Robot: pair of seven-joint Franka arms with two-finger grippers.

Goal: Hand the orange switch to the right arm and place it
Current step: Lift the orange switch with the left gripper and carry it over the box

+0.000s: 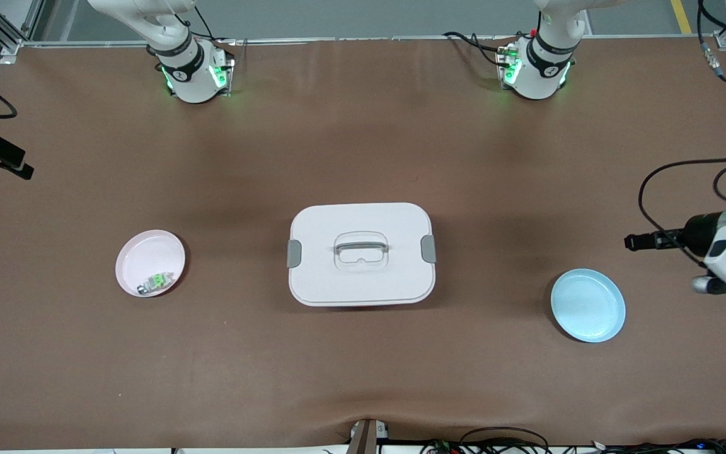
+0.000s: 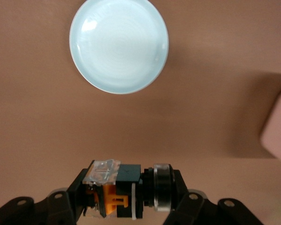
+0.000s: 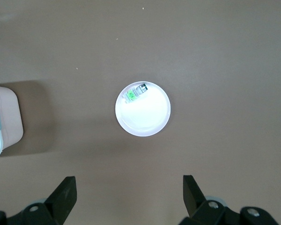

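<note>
Your blue plate [image 1: 588, 305] is lying nearest the front camera. Your left tool [image 2: 126, 194] is gripping the orange switch [image 2: 113, 190] above the surface near that plate. Your right tool [image 3: 129, 197] is hanging wide open over the pink plate [image 3: 143, 108].

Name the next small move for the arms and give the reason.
Probably bring the left gripper in over the white box for the handover. It is shut on the orange switch at the left arm's end of the table, above the blue plate. The right gripper hangs open high over the pink plate, so the two are too far apart.
</note>
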